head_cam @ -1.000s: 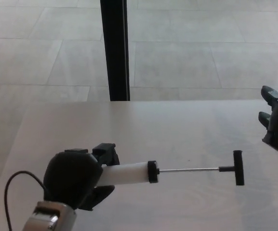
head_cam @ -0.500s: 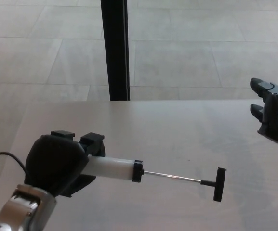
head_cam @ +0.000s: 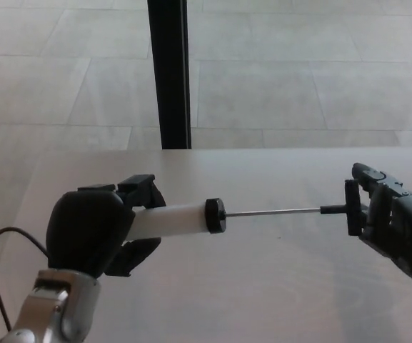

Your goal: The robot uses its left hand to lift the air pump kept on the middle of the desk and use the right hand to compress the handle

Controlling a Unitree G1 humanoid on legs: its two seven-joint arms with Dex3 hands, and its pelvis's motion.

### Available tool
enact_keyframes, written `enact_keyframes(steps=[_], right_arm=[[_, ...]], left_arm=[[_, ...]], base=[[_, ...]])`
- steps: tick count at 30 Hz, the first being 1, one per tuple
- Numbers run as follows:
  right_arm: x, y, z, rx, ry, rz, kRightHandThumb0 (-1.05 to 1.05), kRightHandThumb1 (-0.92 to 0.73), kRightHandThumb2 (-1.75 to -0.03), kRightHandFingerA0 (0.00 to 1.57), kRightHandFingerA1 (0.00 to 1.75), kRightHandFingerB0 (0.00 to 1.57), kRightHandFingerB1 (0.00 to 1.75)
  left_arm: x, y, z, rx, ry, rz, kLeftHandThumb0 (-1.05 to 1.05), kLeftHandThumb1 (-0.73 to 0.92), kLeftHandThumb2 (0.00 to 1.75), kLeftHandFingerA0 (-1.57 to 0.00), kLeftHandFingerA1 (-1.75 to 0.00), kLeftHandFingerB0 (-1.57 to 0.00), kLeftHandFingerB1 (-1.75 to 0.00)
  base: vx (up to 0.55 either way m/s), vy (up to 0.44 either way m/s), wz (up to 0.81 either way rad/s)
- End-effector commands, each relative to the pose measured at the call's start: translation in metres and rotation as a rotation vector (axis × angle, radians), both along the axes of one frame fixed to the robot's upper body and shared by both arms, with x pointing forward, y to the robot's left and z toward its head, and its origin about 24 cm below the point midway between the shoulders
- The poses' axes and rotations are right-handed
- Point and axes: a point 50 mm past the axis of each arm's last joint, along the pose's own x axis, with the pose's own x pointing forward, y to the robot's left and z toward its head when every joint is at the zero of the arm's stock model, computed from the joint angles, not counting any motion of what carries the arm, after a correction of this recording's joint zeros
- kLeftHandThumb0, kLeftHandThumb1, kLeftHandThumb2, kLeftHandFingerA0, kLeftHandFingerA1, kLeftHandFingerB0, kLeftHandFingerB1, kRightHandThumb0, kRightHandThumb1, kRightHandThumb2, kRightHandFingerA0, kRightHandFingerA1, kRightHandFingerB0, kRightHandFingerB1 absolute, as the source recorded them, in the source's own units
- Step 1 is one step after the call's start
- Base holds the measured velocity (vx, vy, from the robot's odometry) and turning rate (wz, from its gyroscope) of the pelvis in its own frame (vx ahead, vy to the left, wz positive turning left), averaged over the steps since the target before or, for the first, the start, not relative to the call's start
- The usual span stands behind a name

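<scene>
Black and blocky, the left robot hand [head_cam: 102, 232] is clenched around the rear of the air pump [head_cam: 191, 218], holding it level above the pale woodgrain table [head_cam: 263, 300]. Over the last second the pump has risen from low near the tabletop to a higher, horizontal pose, so the lift looks done. Its barrel is a smooth white cylinder ending in a black collar [head_cam: 215, 215], from which a thin, shiny metal rod [head_cam: 273, 211] runs fully extended to a short black T-shaped handle [head_cam: 351, 207]. The right robot hand [head_cam: 391, 229] has come in from the right side and now sits right against that handle; whether its thick fingers have wrapped the bar or only touch it I cannot tell from this angle. Compression therefore seems about to begin.
</scene>
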Motion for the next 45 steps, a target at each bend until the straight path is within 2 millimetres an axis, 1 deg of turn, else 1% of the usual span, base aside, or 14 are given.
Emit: enact_keyframes(steps=[1,9,11,13,14,21,23,25,31,32,34,41,42,45], right_arm=[[0.0,-0.001,0.0,0.01,0.005,-0.03,-1.05,-0.92,-1.31,0.0,0.09,0.0,0.02],[0.011,-0.004,0.021,-0.086,-0.057,-0.002,-0.98,-0.92,-1.31,0.0,0.12,0.0,0.07],[0.014,-0.006,0.026,-0.106,-0.072,0.004,-0.98,-0.92,-1.31,0.0,0.11,0.0,0.06],[0.015,-0.008,0.031,-0.107,-0.081,0.004,-1.0,-0.92,-1.31,0.0,0.11,0.0,0.05],[0.016,-0.009,0.032,-0.107,-0.082,0.004,-1.02,-0.92,-1.3,0.0,0.1,0.0,0.04],[0.023,-0.018,0.048,-0.109,-0.123,-0.01,-0.99,-0.92,-1.3,0.0,0.15,0.02,0.11],[0.025,-0.019,0.049,-0.119,-0.126,-0.016,-0.98,-0.92,-1.3,0.0,0.16,0.04,0.11],[0.024,-0.018,0.048,-0.095,-0.127,-0.022,-1.0,-0.92,-1.3,0.0,0.15,0.04,0.11],[0.021,-0.011,0.042,-0.011,-0.098,-0.042,-1.05,-0.92,-1.3,0.0,0.07,0.07,0.08],[0.018,-0.008,0.037,0.017,-0.096,-0.057,-1.04,-0.92,-1.3,0.0,0.09,0.06,0.08],[0.012,-0.005,0.026,0.084,-0.072,-0.067,-1.04,-0.92,-1.3,0.0,0.1,0.0,0.04],[0.005,0.002,0.011,0.154,-0.033,-0.108,-1.02,-0.92,-1.3,0.0,0.1,0.0,0.05],[0.004,0.004,0.011,0.162,-0.034,-0.11,-1.02,-0.92,-1.3,0.0,0.09,0.0,0.05],[0.004,0.01,0.009,0.186,-0.038,-0.111,-1.02,-0.92,-1.3,0.0,0.09,0.0,0.06]], left_arm=[[-0.001,0.002,-0.004,-0.045,0.02,0.033,0.0,0.44,1.34,-0.93,-1.75,-0.87,-1.45],[-0.002,0.007,-0.006,0.059,0.032,0.009,-0.05,0.44,1.31,-0.98,-1.75,-0.85,-1.44],[-0.004,0.008,-0.008,0.056,0.032,0.0,-0.09,0.47,1.21,-1.27,-1.45,-1.01,-1.24],[-0.003,0.008,-0.009,0.077,0.022,0.002,-0.1,0.47,1.2,-1.26,-1.44,-1.02,-1.24],[-0.003,0.009,-0.009,0.083,0.023,0.003,-0.08,0.48,1.21,-0.95,-1.75,-0.82,-1.46],[-0.003,0.011,-0.007,0.094,-0.001,0.011,-0.04,0.45,1.24,-0.91,-1.75,-0.85,-1.41],[-0.002,0.012,-0.007,0.097,0.001,0.011,-0.07,0.47,1.17,-1.21,-1.39,-1.0,-1.19],[-0.002,0.012,-0.006,0.11,-0.012,0.008,-0.05,0.47,1.21,-0.89,-1.73,-0.85,-1.4],[0.0,0.009,-0.005,0.062,0.001,0.012,-0.06,0.47,1.22,-0.96,-1.75,-0.81,-1.47],[0.002,0.006,-0.003,0.06,-0.01,0.005,-0.06,0.46,1.19,-1.25,-1.42,-1.02,-1.23],[0.004,0.004,-0.002,0.044,-0.021,0.009,-0.05,0.46,1.19,-1.26,-1.43,-1.04,-1.24],[0.004,0.006,0.0,0.052,-0.008,0.017,-0.05,0.45,1.2,-1.22,-1.4,-1.01,-1.23],[0.004,0.006,-0.001,0.044,-0.01,0.018,-0.04,0.45,1.22,-0.91,-1.75,-0.82,-1.48],[0.004,0.005,-0.002,0.024,-0.018,0.019,-0.03,0.44,1.23,-0.93,-1.72,-0.84,-1.42]], base=[[0.0,0.0,0.0],[0.0,0.0,0.0],[0.0,0.0,0.0],[0.0,0.0,0.0],[0.0,0.0,0.0],[0.0,0.0,0.0],[0.0,0.0,0.0],[0.0,0.0,0.0],[0.0,0.0,0.0],[0.0,0.0,0.0],[0.0,0.0,0.0],[0.0,0.0,0.0],[0.0,0.0,0.0],[0.0,0.0,0.0]])
